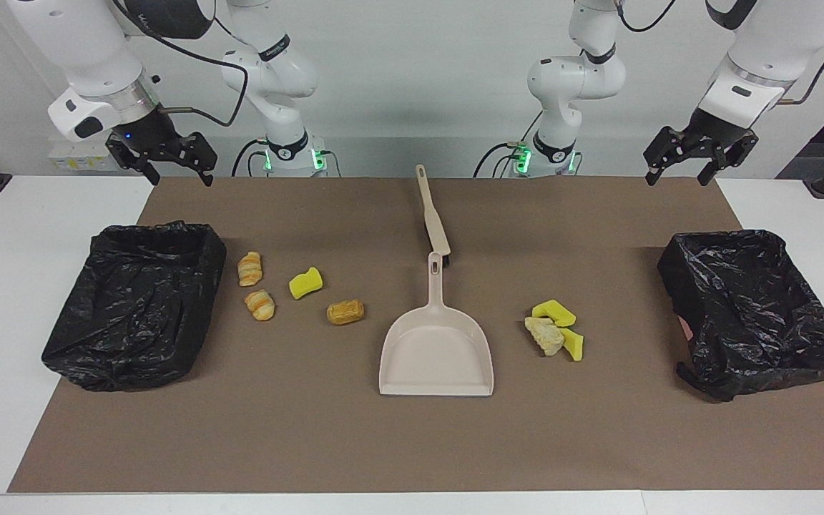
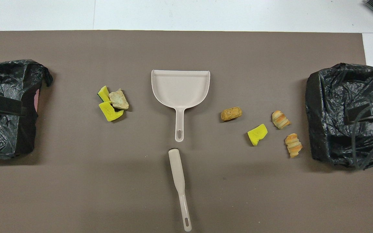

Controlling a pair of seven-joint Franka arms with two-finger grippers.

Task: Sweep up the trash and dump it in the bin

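Note:
The trash lies on the brown mat in two groups. Toward the right arm's end are two croissant pieces (image 1: 249,268) (image 2: 293,144), a yellow sponge chunk (image 1: 305,282) (image 2: 257,134) and a brown bread piece (image 1: 345,312) (image 2: 231,113). Toward the left arm's end a pale crusty lump (image 1: 545,334) (image 2: 118,99) touches two yellow sponge chunks (image 1: 553,311) (image 2: 110,111). A bin lined with a black bag stands at each end (image 1: 133,307) (image 1: 755,307). My right gripper (image 1: 176,172) and left gripper (image 1: 677,175) hang high, open and holding nothing, each at its own end.
A beige dustpan (image 1: 437,350) (image 2: 180,87) lies mid-mat, its handle pointing toward the robots. A beige brush (image 1: 432,214) (image 2: 178,181) lies in line with it, nearer to the robots. White table (image 1: 11,214) borders the mat.

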